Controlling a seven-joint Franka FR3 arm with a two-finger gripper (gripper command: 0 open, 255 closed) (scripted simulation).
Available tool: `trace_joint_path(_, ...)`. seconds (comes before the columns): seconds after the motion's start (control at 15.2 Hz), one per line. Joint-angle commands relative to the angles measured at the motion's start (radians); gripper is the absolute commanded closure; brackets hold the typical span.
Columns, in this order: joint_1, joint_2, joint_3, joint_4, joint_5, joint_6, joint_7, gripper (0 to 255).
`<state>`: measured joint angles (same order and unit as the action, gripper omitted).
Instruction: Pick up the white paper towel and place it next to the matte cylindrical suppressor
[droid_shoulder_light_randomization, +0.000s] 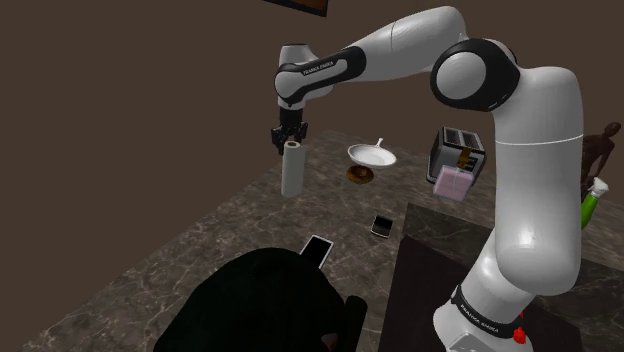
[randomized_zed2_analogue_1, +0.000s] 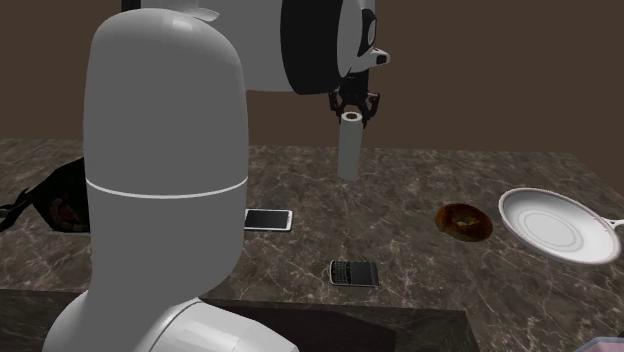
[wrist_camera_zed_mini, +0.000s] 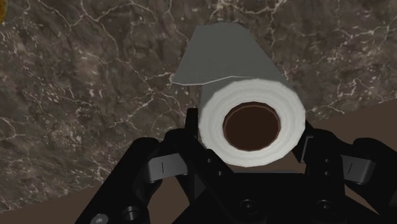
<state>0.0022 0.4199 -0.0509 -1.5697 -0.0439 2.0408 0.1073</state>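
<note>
One towel (droid_shoulder_light_randomization: 291, 170), a white roll with a brown core, is seen upright under the gripper (droid_shoulder_light_randomization: 291, 137), near the far edge of the dark marbled counter (droid_shoulder_light_randomization: 200, 240). In the wrist view the two black fingers are pressed against opposite sides of the roll's top end, so the roll is judged to be pinched across its width. Whether its foot is clear of the counter cannot be told.

The roll is expected to be light and soft. The wound paper will give under the fingers, and only the core (probably card) lends stiffness. A moderate squeeze should therefore be enough, and a harder one would only dent the layers. The surface is not slippery, so little sliding is feared. Because the hold is taken high, with nearly the whole length hanging below, the roll may tilt or swing if it is carried fast. A hold nearer the middle would be steadier, though the present one serves for a slow carry. A loose outer sheet could also be caught or unwound.

A tall, narrow roll is easily toppled, so it should be set down level and released gently.

The suppressor cannot be picked out with certainty. Two phones (droid_shoulder_light_randomization: 318, 247) (droid_shoulder_light_randomization: 381, 226) and a doughnut (randomized_zed2_analogue_1: 464, 220) lie on the counter and should be passed over.
</note>
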Motion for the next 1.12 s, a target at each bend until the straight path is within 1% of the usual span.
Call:
trace_joint_path(0.0, 0.000, 0.001, 0.000, 0.000, 0.000, 0.000, 0.000, 255)
trace_joint_path(0.46, 0.000, 0.000, 0.000, -0.001, 0.000, 0.000, 0.000, 255)
trace_joint_path(1.06, 0.000, -0.025, -0.001, 0.083, 0.001, -0.109, -0.005, 255)
